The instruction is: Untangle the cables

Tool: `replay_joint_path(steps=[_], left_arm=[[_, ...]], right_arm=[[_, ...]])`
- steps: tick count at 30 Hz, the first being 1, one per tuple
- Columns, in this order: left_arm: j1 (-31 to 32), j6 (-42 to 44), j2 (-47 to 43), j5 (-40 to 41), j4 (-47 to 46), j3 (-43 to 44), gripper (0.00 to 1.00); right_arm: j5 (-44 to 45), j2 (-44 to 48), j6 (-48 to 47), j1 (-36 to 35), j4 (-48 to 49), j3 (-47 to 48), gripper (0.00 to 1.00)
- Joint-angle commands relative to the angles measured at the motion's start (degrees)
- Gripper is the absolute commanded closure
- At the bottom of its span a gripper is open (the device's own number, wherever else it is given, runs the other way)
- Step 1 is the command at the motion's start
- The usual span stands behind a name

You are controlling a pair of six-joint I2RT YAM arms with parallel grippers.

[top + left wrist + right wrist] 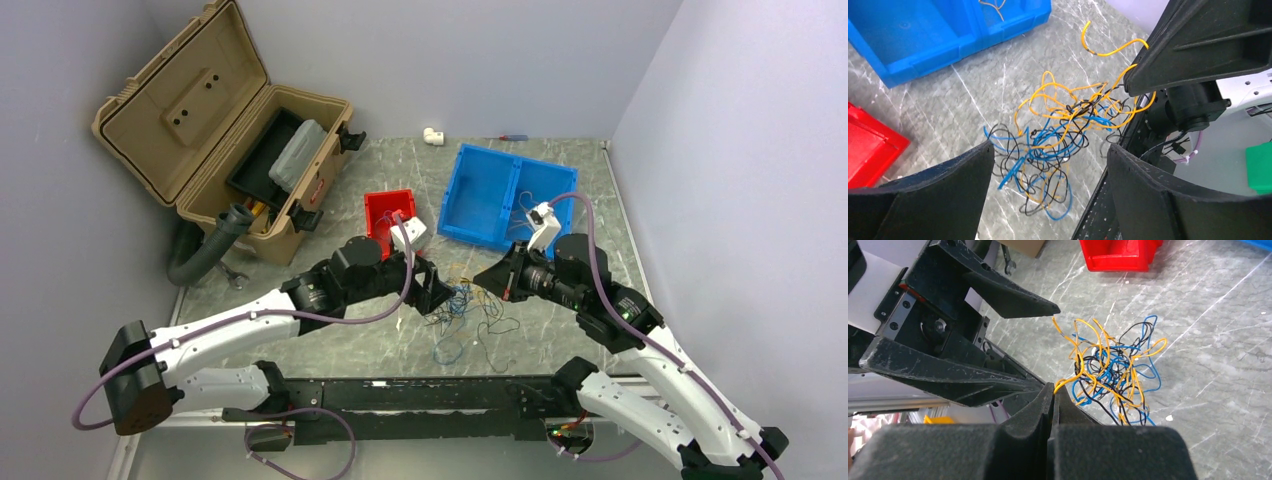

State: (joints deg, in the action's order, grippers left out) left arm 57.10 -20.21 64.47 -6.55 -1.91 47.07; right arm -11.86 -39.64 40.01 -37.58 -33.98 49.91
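The cables (pixel 466 303) lie as one tangle of thin yellow, blue and black wires on the marble table between the two arms. My left gripper (pixel 1050 151) is open; its two fingers straddle the near side of the tangle (pixel 1055 137) without touching any wire. From the opposite side, my right gripper (pixel 1053 386) is shut on the end of a yellow cable (pixel 1068 380) that runs into the tangle (pixel 1113 367). In the left wrist view the right gripper (pixel 1130 84) pinches that yellow wire at the heap's edge. In the top view the left gripper (pixel 445 290) and right gripper (pixel 488 281) face each other.
A blue two-compartment bin (pixel 505 195) with a loose wire (pixel 525 207) in it stands behind the tangle, and a red bin (pixel 388 215) stands to its left. A tan open toolbox (pixel 230 130) and a grey pipe (pixel 205 250) are at the far left. A white fitting (pixel 433 135) lies at the back.
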Motion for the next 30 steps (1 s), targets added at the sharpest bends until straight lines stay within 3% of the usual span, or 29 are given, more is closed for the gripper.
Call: replay_joint_path(steps=[1, 7, 8, 9, 13, 14, 20, 22, 30], left_arm=[[0.3, 4.3, 2.3, -2.9, -4.5, 1.1, 0.15], [0.3, 3.2, 7.3, -6.6, -8.4, 0.8, 0.19], [0.3, 2.7, 8.7, -7.0, -9.8, 0.5, 0.25], [0.3, 1.8, 9.7, -7.1, -11.1, 0.3, 0.34], [0.2, -0.8, 12.4, -3.3, -8.4, 1.4, 0.92], [0.2, -1.4, 12.1, -1.6, -7.4, 1.2, 1.0], [0.0, -2.2, 6.0, 5.6, -3.5, -3.6, 1.0], [-0.1, -2.3, 4.0, 6.4, -1.2, -4.6, 1.0], [-0.4, -5.5, -3.0, 18.5, 11.2, -6.0, 1.0]], right_arm=[[-1.4, 0.5, -0.8, -0.2, 0.3, 3.2, 1.0], [-1.2, 0.6, -0.7, -0.2, 0.3, 5.2, 1.0], [-1.2, 0.6, -0.8, -0.2, 0.3, 5.4, 1.0], [-1.1, 0.5, -0.8, -0.2, 0.2, 5.6, 1.0], [3.1, 1.3, -1.0, -0.2, -2.2, 6.5, 0.98], [5.1, 1.7, -1.0, -0.2, -3.4, 6.9, 0.96], [21.3, 7.4, 0.7, -0.1, -10.1, 6.7, 0.94], [26.4, 10.1, 2.2, -0.1, -11.2, 5.6, 0.97], [39.3, 16.9, 7.0, -0.2, -14.9, 4.4, 1.0]])
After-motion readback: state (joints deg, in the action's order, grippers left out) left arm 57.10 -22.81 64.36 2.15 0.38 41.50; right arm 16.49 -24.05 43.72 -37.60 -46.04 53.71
